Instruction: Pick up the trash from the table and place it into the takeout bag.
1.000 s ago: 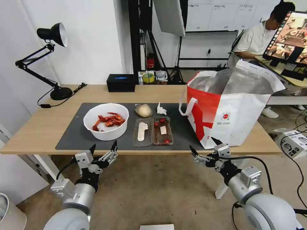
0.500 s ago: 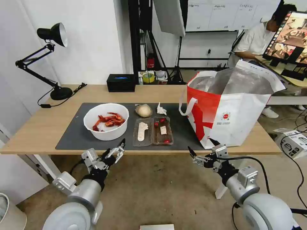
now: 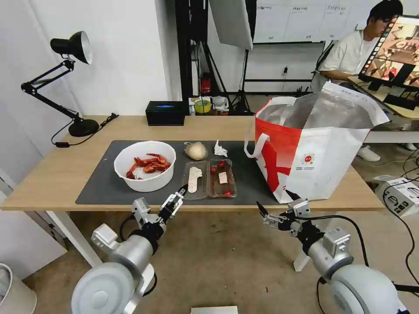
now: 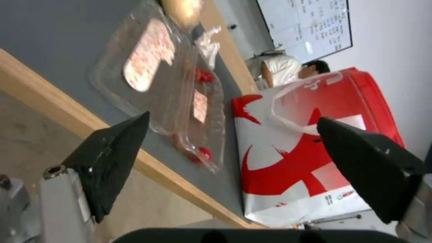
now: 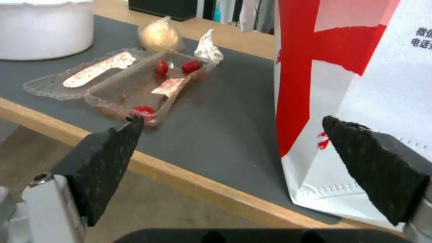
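On the dark mat [image 3: 98, 185] of the wooden table [image 3: 56, 174] sit a white bowl [image 3: 145, 165] of red crayfish shells, a clear hinged tray [image 3: 209, 179] with red scraps, a beige wrapped lump [image 3: 196, 151] and a crumpled white tissue [image 3: 219, 149]. The takeout bag [image 3: 314, 152] stands open at the table's right end. My left gripper [image 3: 168, 204] is open at the front edge, just below the tray [image 4: 171, 84]. My right gripper [image 3: 275, 201] is open below the front edge, near the bag's [image 5: 360, 67] front corner. Both are empty.
A black desk lamp [image 3: 72, 48] stands at the table's back left. A black tissue box [image 3: 165, 112] sits at the back edge. A white table leg [image 3: 72, 231] is left of my left arm. A carton [image 3: 399, 194] lies on the floor at right.
My left gripper has moved right and forward, from below the bowl up to the table's front edge at the tray. The right gripper has barely shifted.
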Available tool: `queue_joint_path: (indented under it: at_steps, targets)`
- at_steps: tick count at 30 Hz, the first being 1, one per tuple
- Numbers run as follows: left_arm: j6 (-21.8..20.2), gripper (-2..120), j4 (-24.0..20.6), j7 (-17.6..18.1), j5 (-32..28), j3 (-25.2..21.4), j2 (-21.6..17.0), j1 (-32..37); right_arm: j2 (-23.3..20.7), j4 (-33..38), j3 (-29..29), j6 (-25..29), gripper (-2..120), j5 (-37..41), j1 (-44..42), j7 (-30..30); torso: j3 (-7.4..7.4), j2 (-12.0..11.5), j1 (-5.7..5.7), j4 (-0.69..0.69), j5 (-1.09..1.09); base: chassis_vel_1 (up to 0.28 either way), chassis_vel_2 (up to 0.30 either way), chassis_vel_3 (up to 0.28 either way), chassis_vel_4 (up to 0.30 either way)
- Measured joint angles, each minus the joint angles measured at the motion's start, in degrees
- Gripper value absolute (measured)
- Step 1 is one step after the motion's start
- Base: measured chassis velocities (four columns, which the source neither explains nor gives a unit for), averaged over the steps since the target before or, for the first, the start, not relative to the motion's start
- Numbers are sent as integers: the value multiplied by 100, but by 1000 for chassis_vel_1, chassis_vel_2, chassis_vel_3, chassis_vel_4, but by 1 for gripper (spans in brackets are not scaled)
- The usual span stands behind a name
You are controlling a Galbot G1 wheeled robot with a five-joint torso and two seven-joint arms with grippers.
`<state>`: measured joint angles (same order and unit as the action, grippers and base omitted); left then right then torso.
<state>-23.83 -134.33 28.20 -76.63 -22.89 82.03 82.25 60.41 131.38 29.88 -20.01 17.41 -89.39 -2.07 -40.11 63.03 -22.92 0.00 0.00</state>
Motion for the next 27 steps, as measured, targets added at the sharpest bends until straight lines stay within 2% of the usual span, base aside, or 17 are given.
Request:
queue_joint_path:
  at_steps: [10, 18, 27]
  targets:
    - [12, 100, 360, 58, 324, 539, 339, -274, 18, -3, -6, 29, 100, -123, -94, 11, 0, -1, 0, -1, 1, 0, 0, 0, 0]
    - [30, 100, 599, 50, 432, 725, 470, -401, -22, 23, 14, 76, 100, -136, -126, 26, 0, 0, 0, 0, 0, 0, 0, 0, 0]
    - [54, 100, 811, 49, 493, 793, 448, -575, 45, 11, 14, 112, 100, -181, -175, 25, 0, 0, 1, 0, 0, 0, 0, 0, 0]
